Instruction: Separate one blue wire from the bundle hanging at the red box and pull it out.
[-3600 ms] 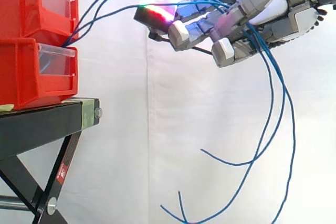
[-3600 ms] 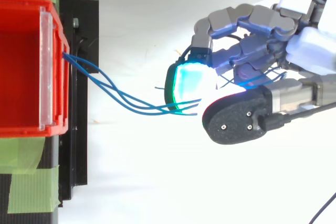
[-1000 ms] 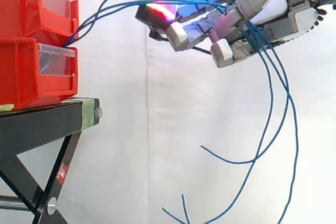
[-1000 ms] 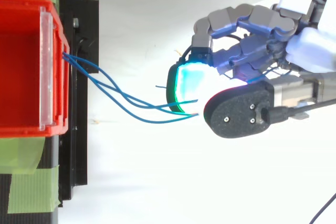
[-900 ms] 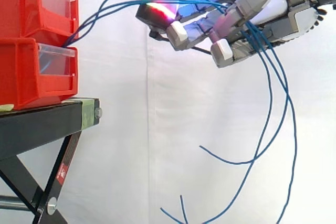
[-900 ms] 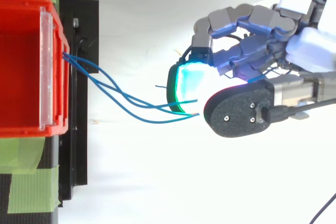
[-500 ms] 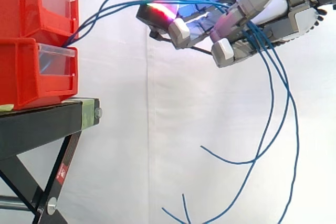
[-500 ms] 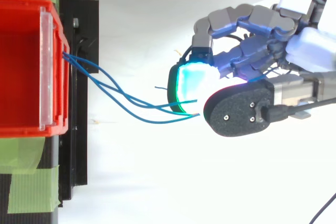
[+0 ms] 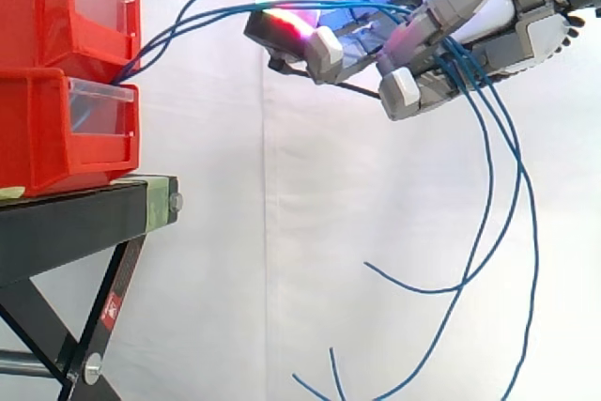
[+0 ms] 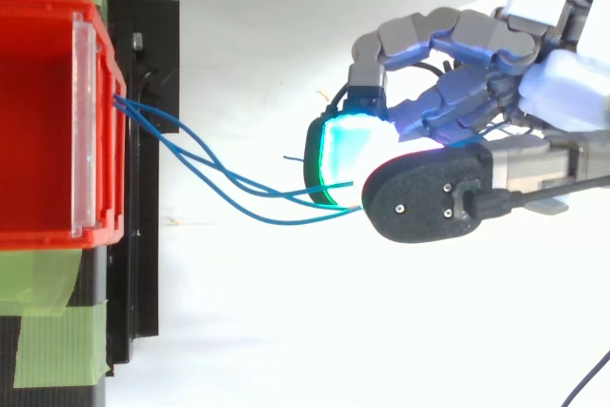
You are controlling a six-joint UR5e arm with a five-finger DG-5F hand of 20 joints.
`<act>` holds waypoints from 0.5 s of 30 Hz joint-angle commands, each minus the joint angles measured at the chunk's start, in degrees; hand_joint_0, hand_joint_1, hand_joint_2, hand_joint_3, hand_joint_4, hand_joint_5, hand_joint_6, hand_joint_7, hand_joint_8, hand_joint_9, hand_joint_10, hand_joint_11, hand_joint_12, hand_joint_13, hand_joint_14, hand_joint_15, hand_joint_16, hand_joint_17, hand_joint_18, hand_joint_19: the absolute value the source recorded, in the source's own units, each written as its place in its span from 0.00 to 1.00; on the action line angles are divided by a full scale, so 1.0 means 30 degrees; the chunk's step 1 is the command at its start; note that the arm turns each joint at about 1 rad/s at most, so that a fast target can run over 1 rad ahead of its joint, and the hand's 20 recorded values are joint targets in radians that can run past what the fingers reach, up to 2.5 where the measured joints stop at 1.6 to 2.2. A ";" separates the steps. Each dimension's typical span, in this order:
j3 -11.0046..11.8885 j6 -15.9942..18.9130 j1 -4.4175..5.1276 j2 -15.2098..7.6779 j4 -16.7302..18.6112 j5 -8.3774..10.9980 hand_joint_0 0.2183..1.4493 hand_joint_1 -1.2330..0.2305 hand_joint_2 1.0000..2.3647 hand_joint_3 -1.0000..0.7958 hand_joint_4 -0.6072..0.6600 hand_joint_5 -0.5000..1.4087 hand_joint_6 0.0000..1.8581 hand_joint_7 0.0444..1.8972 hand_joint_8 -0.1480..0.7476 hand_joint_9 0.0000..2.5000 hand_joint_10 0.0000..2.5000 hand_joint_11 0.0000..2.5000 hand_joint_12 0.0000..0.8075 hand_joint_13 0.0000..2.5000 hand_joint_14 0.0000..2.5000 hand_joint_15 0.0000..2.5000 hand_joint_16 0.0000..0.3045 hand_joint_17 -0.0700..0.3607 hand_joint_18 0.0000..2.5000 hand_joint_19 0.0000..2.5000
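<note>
While blue wires (image 9: 216, 12) stretch from the red bin (image 9: 38, 16) to the hand (image 9: 512, 35) | fingers (image 9: 324, 49) curled round the whole bunch | wires thin, bendy, light, slippery | pinch just one, far from the red bin

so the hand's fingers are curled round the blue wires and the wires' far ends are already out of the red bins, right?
No. The hand does have its fingers curled round the blue wires, but the wires' far ends are not out: the side view shows them running into the front of the stacked red bins.
</note>
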 commanded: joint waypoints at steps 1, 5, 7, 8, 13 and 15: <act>-0.0006 0.0000 0.0000 0.0000 0.0000 -0.0002 0.34 0.36 0.02 0.44 0.50 0.17 0.42 0.62 0.49 0.35 0.01 0.56 0.39 0.45 1.00 0.15 0.15 0.40 0.37 0.48; -0.0006 0.0000 0.0000 0.0000 0.0000 -0.0002 0.33 0.36 0.02 0.46 0.48 0.17 0.42 0.62 0.48 0.37 0.01 0.56 0.40 0.44 1.00 0.19 0.15 0.40 0.37 0.48; -0.0006 0.0000 0.0000 0.0000 0.0000 -0.0002 0.33 0.35 0.02 0.46 0.48 0.17 0.42 0.63 0.48 0.37 0.01 0.56 0.40 0.44 1.00 0.20 0.15 0.40 0.37 0.48; -0.0006 0.0000 0.0000 0.0000 0.0000 -0.0002 0.33 0.35 0.02 0.47 0.48 0.17 0.42 0.63 0.48 0.38 0.01 0.56 0.40 0.44 0.97 0.21 0.15 0.40 0.36 0.48; 0.0023 0.0059 0.0000 0.0000 -0.0029 -0.0002 0.33 0.35 0.02 0.47 0.48 0.18 0.42 0.63 0.48 0.38 0.01 0.56 0.43 0.43 0.69 0.32 0.15 0.40 0.34 0.47; 0.0023 0.0000 0.0000 0.0000 0.0000 -0.0032 0.33 0.35 0.02 0.47 0.48 0.18 0.42 0.64 0.48 0.38 0.01 0.56 0.44 0.44 0.46 0.42 0.15 0.40 0.33 0.46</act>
